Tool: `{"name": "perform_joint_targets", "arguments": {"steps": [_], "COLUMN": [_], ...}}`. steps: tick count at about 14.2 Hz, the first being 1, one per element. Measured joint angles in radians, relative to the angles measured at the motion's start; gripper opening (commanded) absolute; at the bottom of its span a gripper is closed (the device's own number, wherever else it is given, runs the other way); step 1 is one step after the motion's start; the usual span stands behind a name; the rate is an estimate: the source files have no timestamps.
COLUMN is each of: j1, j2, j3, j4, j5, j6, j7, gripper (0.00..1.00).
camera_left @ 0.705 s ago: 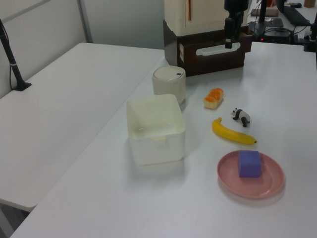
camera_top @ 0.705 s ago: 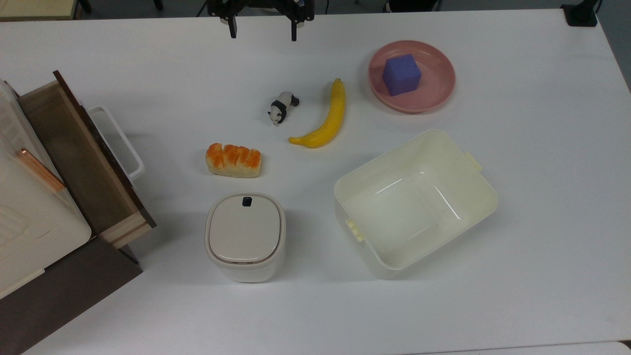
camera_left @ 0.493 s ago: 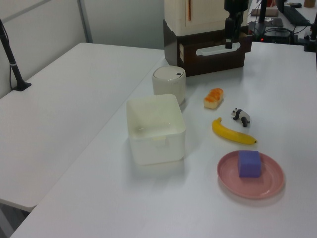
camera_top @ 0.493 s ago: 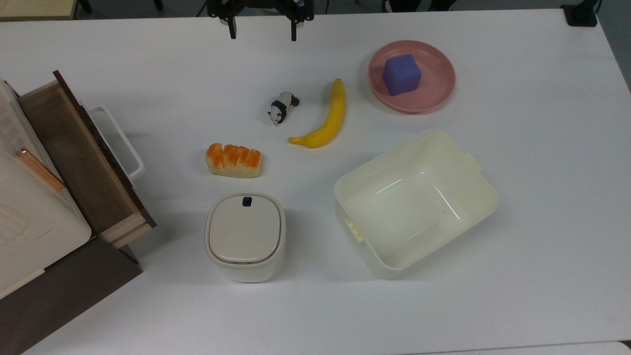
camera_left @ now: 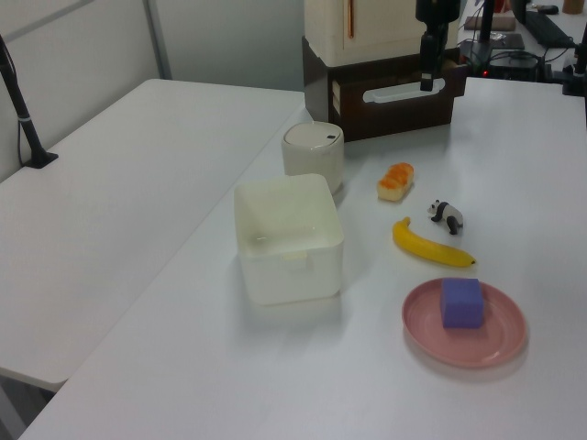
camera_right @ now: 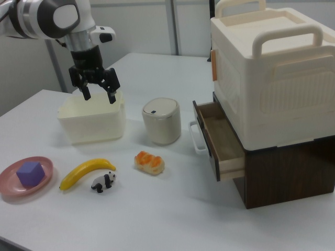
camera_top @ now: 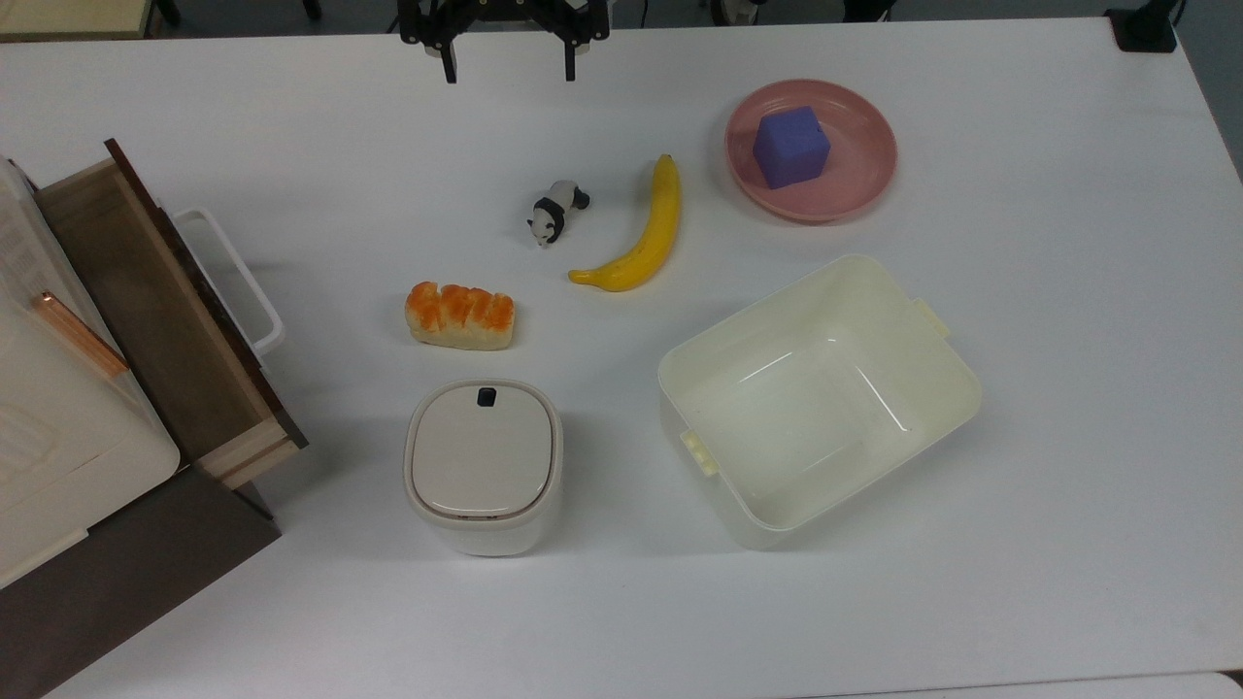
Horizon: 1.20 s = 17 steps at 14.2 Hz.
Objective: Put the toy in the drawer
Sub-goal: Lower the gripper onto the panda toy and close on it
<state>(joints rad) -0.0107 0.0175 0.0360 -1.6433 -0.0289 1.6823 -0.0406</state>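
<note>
The toy, a tiny black-and-white panda point(camera_top: 554, 214) point(camera_left: 446, 215) point(camera_right: 103, 181), lies on the white table just left of a banana in the top view. The drawer point(camera_top: 146, 301) point(camera_right: 220, 137) stands pulled open at the top view's left, its brown bottom bare, with a white handle point(camera_top: 238, 282) on its dark front. My gripper point(camera_top: 507, 68) point(camera_right: 99, 94) hangs open high above the table, at the top view's upper edge, well clear of the panda. In the left view the gripper point(camera_left: 426, 78) shows in front of the drawer's handle.
A banana point(camera_top: 641, 233), a bread loaf point(camera_top: 459, 316), a white lidded bin point(camera_top: 483, 464), a cream tub point(camera_top: 816, 393) and a pink plate point(camera_top: 855, 184) with a purple cube point(camera_top: 791, 146) share the table. A cream box point(camera_right: 272, 68) sits on the brown cabinet point(camera_right: 285, 178).
In the top view the gripper has barely moved. The objects have not moved.
</note>
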Motion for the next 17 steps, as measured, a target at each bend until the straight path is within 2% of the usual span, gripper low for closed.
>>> {"name": "perform_joint_targets", "arguments": {"steps": [6,9,10,15,17], "j1": [-0.006,-0.028,-0.029,-0.024,-0.022], "j2": [0.003,0.009,0.013,0.026,0.038], "j3": [-0.001,-0.002,-0.002,-0.001,0.003], "j4": [-0.121,-0.217,-0.265,-0.432,-0.471], "j5": [-0.003,-0.001,-0.001,-0.001,-0.001], "j6": [0.000,0.000,0.008,0.234,0.309], "j7": [-0.030,-0.014,0.029,0.200,0.251], "gripper": [1.00,1.00,1.00,0.99,0.93]}}
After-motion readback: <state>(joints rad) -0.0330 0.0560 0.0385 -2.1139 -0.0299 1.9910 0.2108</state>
